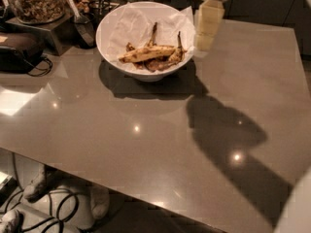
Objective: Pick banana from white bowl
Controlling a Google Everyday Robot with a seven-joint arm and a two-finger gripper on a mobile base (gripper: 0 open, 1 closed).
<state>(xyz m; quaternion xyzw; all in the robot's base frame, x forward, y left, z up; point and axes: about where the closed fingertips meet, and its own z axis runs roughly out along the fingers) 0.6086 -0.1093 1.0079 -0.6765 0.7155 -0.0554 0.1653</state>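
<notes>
The white bowl point(112, 47) stands at the back of the grey table, lined with crumpled white paper. The banana point(146, 54), yellow and brown-speckled with dark tips, lies across the bowl's middle. Smaller, darker shrivelled bananas point(167, 61) lie beside and under it. My gripper point(206, 28) hangs from the top edge just right of the bowl's rim, its pale fingers pointing down above the table. It holds nothing that I can see.
A glass jar of nuts point(34, 1) stands on a metal stand at the back left, with a scoop point(82, 25) beside it. A dark appliance with a cable point(19, 52) sits at the left edge. The arm's shadow point(228, 130) falls on the table.
</notes>
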